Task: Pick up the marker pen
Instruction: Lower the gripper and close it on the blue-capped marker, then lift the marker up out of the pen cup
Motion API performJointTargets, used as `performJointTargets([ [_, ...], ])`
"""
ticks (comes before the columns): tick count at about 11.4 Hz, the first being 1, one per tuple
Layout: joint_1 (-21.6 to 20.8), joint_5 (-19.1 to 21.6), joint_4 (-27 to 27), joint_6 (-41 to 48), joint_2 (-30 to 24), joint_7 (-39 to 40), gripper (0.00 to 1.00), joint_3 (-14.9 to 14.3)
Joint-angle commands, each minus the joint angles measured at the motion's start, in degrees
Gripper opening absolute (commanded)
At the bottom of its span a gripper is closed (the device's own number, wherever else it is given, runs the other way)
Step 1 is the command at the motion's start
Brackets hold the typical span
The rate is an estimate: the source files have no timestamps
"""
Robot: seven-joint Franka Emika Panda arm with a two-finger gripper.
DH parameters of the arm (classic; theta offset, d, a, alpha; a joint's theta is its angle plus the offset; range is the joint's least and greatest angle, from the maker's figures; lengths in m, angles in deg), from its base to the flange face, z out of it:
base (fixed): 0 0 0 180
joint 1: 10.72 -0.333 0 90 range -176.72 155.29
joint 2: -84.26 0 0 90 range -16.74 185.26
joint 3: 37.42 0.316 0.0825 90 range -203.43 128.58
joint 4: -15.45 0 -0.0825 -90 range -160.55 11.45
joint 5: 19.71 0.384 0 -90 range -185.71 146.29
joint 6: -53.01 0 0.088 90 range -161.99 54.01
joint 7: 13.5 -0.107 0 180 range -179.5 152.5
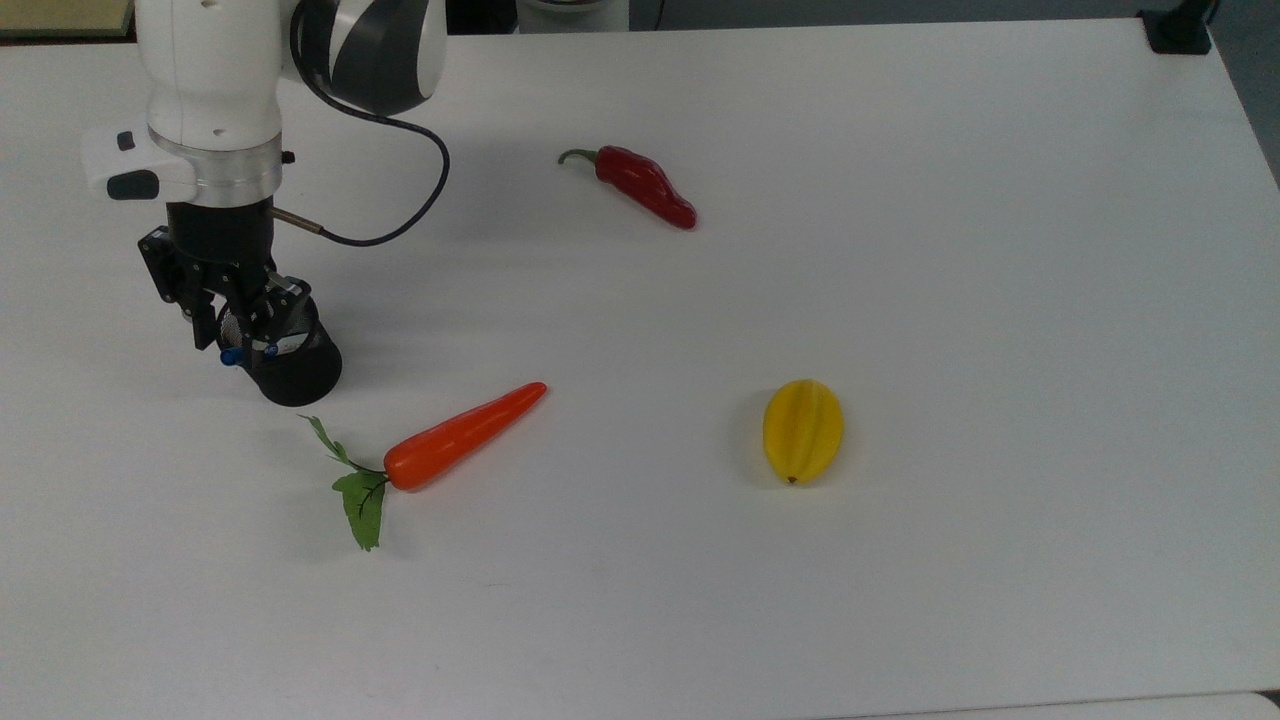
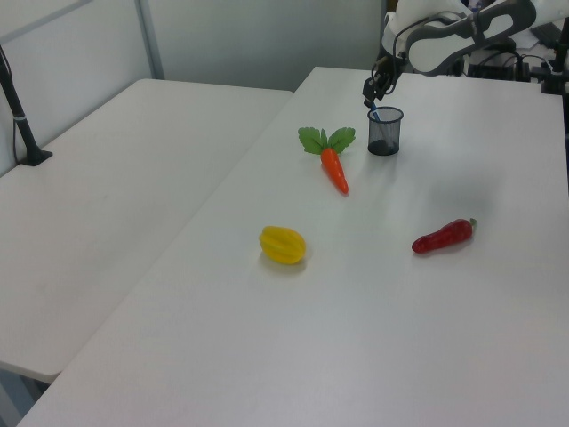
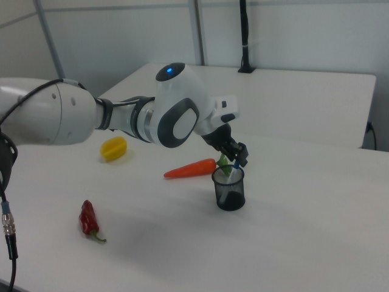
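The marker pen [image 1: 231,355] leans in a black mesh cup [image 1: 296,375] at the top view's left, its blue cap poking over the rim. My gripper [image 1: 236,338] hangs right over the cup, open, with one finger on each side of the marker's capped end and not closed on it. In the right view the gripper [image 3: 236,156] sits just above the cup [image 3: 230,190], and the marker's blue tip [image 3: 234,165] shows below the fingers. In the left view the cup [image 2: 385,133] stands at the far end of the table.
An orange carrot [image 1: 465,434] with green leaves lies close to the cup, toward the top view's right. A red chili [image 1: 645,187] lies farther back and a yellow fruit [image 1: 803,430] sits toward the middle. The arm's black cable [image 1: 400,215] loops beside the wrist.
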Motion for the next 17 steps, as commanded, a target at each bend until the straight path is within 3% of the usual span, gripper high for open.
performJointTargets([
  [1, -0.1, 0.0, 0.2, -1.5, 0.6, -0.9, 0.39, -0.1],
  [5, -0.1, 0.1, 0.1, -1.5, 0.5, -0.9, 0.21, -0.1],
  [7, -0.1, 0.5, 0.2, -1.5, 0.1, -1.0, 0.16, -0.1],
  [17, -0.2, 0.9, 0.5, 1.3, -10.9, -0.9, 0.16, -0.1],
])
